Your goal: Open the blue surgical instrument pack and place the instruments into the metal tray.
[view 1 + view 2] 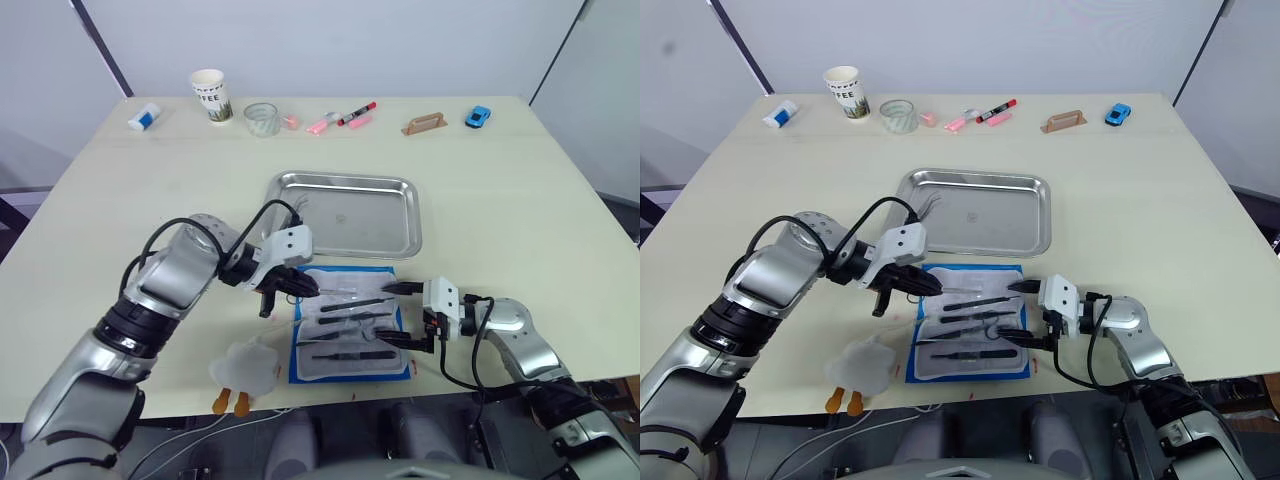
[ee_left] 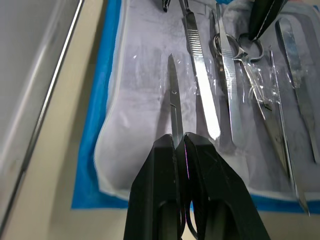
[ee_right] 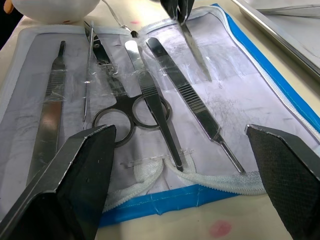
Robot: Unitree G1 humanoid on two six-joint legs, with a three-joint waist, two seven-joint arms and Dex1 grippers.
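Observation:
The blue surgical instrument pack [image 1: 352,371] lies open near the table's front edge, pale lining up, just in front of the metal tray [image 1: 360,222]. Several silver instruments rest on the lining, among them ring-handled scissors [image 3: 127,112] and a straight handle [image 3: 192,105]. My left gripper [image 1: 305,287] is over the pack's far left corner, shut on a slim pointed instrument [image 2: 174,107] whose tip sticks out over the lining. My right gripper [image 1: 398,315] is at the pack's right edge, open, its fingers wide on either side of the instruments' handle ends.
Along the table's far edge stand a paper cup [image 1: 210,95], a small glass [image 1: 262,118], pink and red markers [image 1: 345,117], a wooden block [image 1: 425,124], a blue toy car [image 1: 478,116] and a white box [image 1: 145,117]. A white soft object [image 1: 247,368] lies left of the pack.

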